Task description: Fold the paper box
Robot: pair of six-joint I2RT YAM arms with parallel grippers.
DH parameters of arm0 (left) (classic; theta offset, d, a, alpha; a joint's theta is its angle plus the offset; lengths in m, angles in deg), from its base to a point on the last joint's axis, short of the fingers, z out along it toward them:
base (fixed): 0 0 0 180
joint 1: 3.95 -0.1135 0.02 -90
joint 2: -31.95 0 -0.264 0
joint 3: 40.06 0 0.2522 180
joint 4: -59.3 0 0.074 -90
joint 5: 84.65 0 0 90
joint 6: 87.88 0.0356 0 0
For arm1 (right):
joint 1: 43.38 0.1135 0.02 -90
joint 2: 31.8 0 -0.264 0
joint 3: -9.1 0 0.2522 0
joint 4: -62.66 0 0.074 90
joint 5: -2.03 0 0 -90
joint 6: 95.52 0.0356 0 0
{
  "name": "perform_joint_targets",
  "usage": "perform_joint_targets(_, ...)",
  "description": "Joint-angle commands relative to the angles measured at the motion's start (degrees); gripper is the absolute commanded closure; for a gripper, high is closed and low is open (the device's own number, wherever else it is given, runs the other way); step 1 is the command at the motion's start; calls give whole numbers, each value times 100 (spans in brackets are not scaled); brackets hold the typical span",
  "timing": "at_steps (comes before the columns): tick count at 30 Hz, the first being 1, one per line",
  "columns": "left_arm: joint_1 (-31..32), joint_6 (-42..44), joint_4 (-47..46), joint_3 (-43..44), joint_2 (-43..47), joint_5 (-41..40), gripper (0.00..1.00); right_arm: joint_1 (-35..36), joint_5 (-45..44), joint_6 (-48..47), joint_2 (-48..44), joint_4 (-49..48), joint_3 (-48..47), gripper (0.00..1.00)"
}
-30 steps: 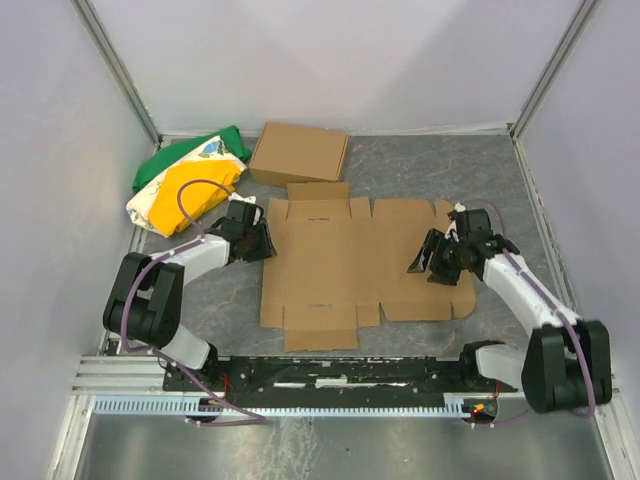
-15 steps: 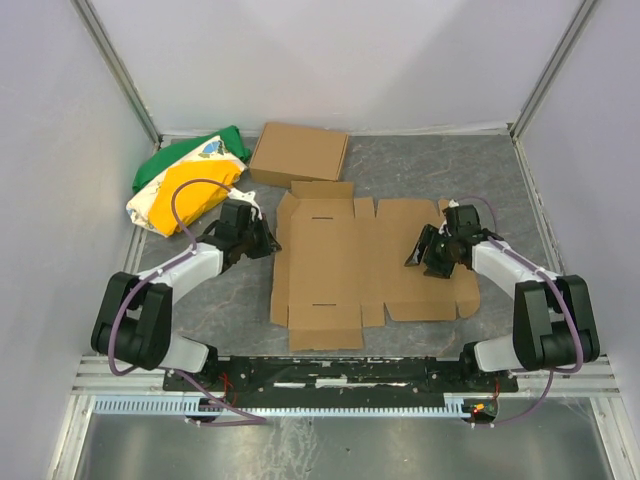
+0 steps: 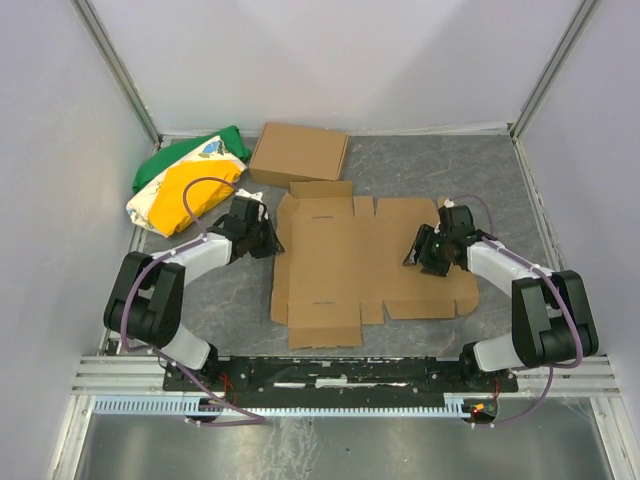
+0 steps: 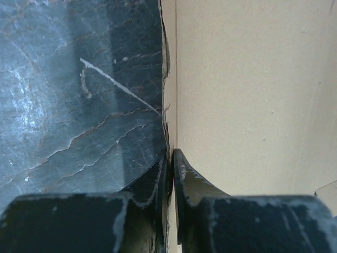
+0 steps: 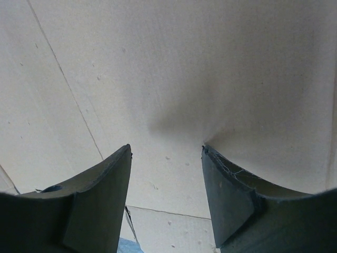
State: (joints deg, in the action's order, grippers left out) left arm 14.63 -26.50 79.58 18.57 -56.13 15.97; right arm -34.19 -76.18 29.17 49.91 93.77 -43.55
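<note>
The paper box (image 3: 350, 260) is a brown die-cut cardboard sheet lying mostly flat in the middle of the table. Its left side flap (image 3: 280, 245) is raised off the table. My left gripper (image 3: 268, 238) is shut on that flap's edge. In the left wrist view the gripper (image 4: 171, 154) pinches the thin cardboard edge (image 4: 169, 105), with the flap's pale face (image 4: 253, 95) to the right. My right gripper (image 3: 420, 256) is open, tips down on the sheet's right panel. In the right wrist view the gripper (image 5: 166, 150) stands over plain cardboard (image 5: 174, 79).
A ready-made brown cardboard box (image 3: 298, 153) lies at the back, just beyond the sheet's rear flap. A green, yellow and white bag (image 3: 185, 180) lies at the back left. White walls enclose the grey table (image 3: 440, 165); the arm bases and a rail are at the near edge.
My left gripper moved right and lifted the sheet's left flap partway up. The sheet's left edge shifted right. My right gripper moved slightly back and left on the right panel.
</note>
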Motion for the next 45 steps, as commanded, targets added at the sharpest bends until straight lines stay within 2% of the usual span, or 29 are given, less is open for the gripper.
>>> perform_joint_targets(1,57,225,348,215,-138,-45,84,247,-300,21,247,-17,-91,36)
perform_joint_targets(3,66,251,436,263,-139,-78,83,328,-358,30,311,10,-120,36)
perform_joint_targets(5,81,352,770,478,-179,-148,87,390,-385,51,373,31,-151,37)
perform_joint_targets(7,82,623,1379,1033,-229,-148,96,440,-393,87,378,34,-139,37)
perform_joint_targets(10,92,966,2577,1980,-264,-403,97,554,-443,133,235,123,-134,37)
perform_joint_targets(13,119,1113,3171,2643,91,-667,97,697,-557,164,-3,287,-128,37)
perform_joint_targets(17,134,1119,3410,3148,612,-322,97,851,-597,198,-174,451,-75,38)
perform_joint_targets(20,205,1075,3434,3377,850,295,97,995,-507,323,-284,385,79,38)
perform_joint_targets(26,706,1015,3783,4114,826,790,97,1525,-551,631,-394,182,436,38)
perform_joint_targets(32,1229,805,3944,4442,515,721,96,2189,-491,1112,-604,6,608,39)
perform_joint_targets(38,1570,800,3943,4541,254,549,95,3279,-768,1749,-1010,-127,565,38)
perform_joint_targets(42,1595,889,4129,4674,112,247,94,3655,-812,1638,-1149,-94,256,38)
perform_joint_targets(45,1595,1056,4428,4894,-13,-105,92,3950,-724,1211,-1405,-38,0,38)
